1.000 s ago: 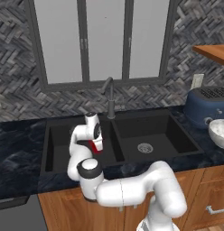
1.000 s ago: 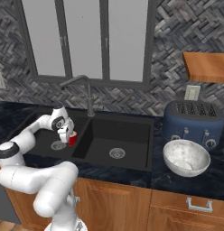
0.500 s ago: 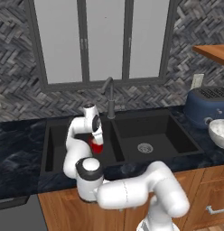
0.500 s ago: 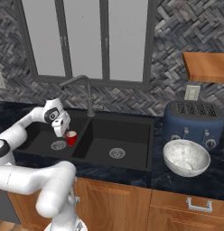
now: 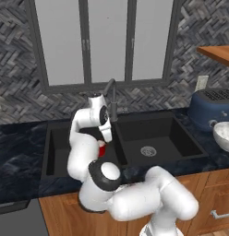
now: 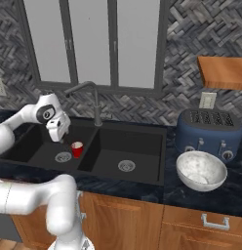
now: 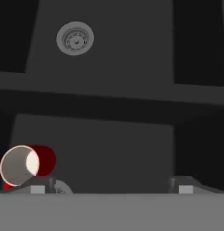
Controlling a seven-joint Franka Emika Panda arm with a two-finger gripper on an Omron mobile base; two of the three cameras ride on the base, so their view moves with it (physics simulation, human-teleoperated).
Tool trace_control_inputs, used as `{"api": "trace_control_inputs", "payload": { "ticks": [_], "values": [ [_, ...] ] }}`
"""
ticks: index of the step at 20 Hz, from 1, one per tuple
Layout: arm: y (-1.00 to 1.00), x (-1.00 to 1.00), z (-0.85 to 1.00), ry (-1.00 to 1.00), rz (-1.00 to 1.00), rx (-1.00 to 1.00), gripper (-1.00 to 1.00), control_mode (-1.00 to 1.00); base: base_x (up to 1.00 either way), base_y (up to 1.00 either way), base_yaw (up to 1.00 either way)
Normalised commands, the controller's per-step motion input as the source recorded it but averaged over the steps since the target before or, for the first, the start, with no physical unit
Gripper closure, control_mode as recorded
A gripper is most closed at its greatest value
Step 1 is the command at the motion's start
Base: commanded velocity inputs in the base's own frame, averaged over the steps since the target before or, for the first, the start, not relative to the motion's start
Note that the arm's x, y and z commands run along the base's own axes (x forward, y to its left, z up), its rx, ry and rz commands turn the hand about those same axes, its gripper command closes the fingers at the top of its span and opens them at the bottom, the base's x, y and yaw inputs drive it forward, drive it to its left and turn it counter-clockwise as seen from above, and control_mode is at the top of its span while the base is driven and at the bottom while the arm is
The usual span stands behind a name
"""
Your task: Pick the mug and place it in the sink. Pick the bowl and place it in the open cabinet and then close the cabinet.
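Note:
The red mug [image 6: 77, 149] stands upright on the floor of the left basin of the black sink [image 6: 131, 142], beside the divider. In the hand view the mug [image 7: 23, 166] sits at the lower left, its white inside showing, outside the fingers. My gripper [image 6: 58, 135] hangs open above the left basin, a little left of and above the mug [image 5: 101, 147], holding nothing. In the left base view the gripper [image 5: 106, 134] points down just over the mug. The speckled bowl [image 6: 201, 170] rests on the counter right of the sink. A corner of the brown cabinet [image 6: 223, 72] shows at the upper right.
The dark gooseneck faucet [image 6: 89, 95] rises behind the sink divider, close to my hand. A blue toaster [image 6: 211, 129] stands behind the bowl. Round silver drains [image 7: 75, 39] lie in each basin. Wooden drawers [image 6: 211, 222] run under the counter.
The gripper has let go of the mug and lifted up and away from it. The mug stays upright in the left basin.

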Motion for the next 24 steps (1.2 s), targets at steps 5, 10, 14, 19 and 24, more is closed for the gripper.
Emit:
{"api": "trace_control_inputs", "payload": {
  "ticks": [5,10,14,19,24],
  "values": [
    [-0.67,-0.90,0.92,-0.07,-0.01,0.00,-1.00,-1.00,0.00,0.00,0.00],
    [-0.98,-0.39,0.46,-0.11,-0.20,0.00,-1.00,-1.00,0.00,0.00,0.00],
    [-0.98,-0.35,0.27,-0.02,-0.48,-0.01,-1.00,-1.00,0.00,0.00,0.00],
    [-0.85,-0.44,0.51,-0.14,-0.47,-0.05,-1.00,-1.00,0.00,0.00,0.00],
    [-0.83,-0.28,0.16,-0.10,-0.38,-0.03,-1.00,-1.00,0.00,0.00,0.00]
  ]
}}
